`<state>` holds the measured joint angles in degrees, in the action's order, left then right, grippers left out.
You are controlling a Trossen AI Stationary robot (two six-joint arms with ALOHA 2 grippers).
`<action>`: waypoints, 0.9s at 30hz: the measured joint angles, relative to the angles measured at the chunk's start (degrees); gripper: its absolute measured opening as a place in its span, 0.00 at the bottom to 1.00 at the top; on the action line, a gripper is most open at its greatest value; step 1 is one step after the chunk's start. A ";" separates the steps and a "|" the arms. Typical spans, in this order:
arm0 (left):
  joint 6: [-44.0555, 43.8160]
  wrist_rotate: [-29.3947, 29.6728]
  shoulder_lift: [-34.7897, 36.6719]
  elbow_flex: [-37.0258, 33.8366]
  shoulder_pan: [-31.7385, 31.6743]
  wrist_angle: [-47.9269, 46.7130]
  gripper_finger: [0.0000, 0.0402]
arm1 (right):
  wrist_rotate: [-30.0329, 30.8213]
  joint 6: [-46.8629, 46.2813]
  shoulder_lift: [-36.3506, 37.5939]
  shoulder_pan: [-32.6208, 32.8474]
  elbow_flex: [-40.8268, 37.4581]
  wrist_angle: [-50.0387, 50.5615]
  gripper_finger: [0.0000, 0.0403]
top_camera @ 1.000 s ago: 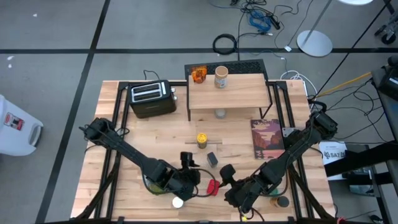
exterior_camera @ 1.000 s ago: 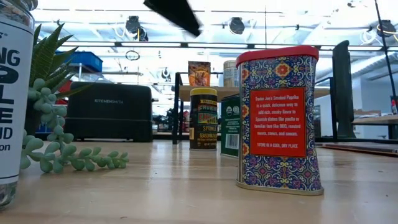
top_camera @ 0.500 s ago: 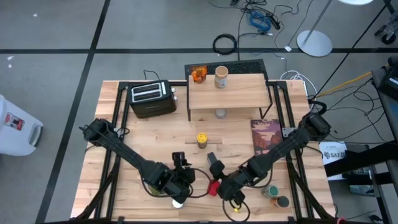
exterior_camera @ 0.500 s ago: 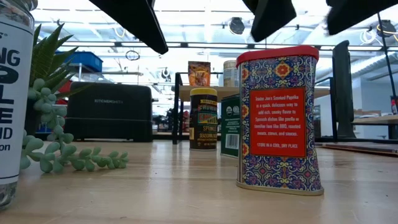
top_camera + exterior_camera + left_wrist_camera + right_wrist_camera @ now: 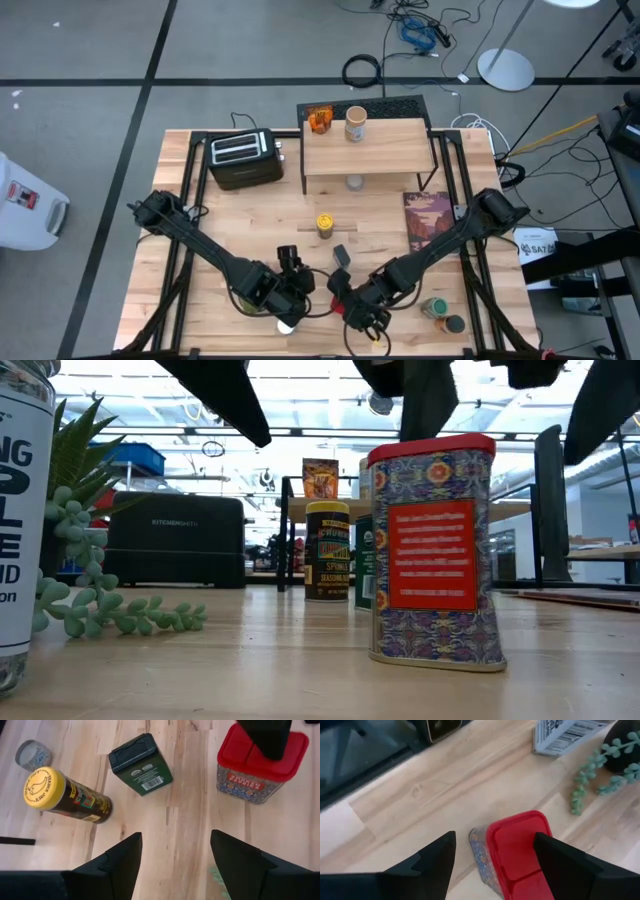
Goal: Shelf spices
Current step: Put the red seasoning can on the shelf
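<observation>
Reaching low over the table front, right gripper (image 5: 492, 855) spread just above red tin (image 5: 520, 851), left gripper (image 5: 175, 852) open, empty.

Setting: a robotics lab or workshop, not a home kitchen. The wooden table (image 5: 230, 215) stands on a grey floor (image 5: 200, 60) marked with dark lines. Behind the table, loose cables (image 5: 415, 30) and a round white stand base (image 5: 505, 68) lie on that floor. Beyond the table, the low view shows ceiling lights (image 5: 215, 400) and open shelving (image 5: 130, 465).
</observation>
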<state>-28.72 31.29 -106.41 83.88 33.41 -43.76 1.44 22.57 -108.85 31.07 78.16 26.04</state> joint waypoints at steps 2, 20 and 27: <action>-0.92 -0.11 0.00 0.00 0.02 0.02 0.61 | 0.14 0.67 -0.64 0.00 1.38 1.27 0.64; -0.99 -0.78 -0.04 0.00 0.11 1.43 0.61 | -3.31 1.97 -1.34 -3.39 6.70 7.37 0.67; -0.99 -1.12 -0.07 0.00 0.14 1.22 0.61 | -5.30 3.40 -4.83 -3.65 7.09 6.57 0.69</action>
<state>-29.71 30.17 -106.48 83.88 33.55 -42.54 -3.86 25.97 -113.68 27.42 85.25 32.62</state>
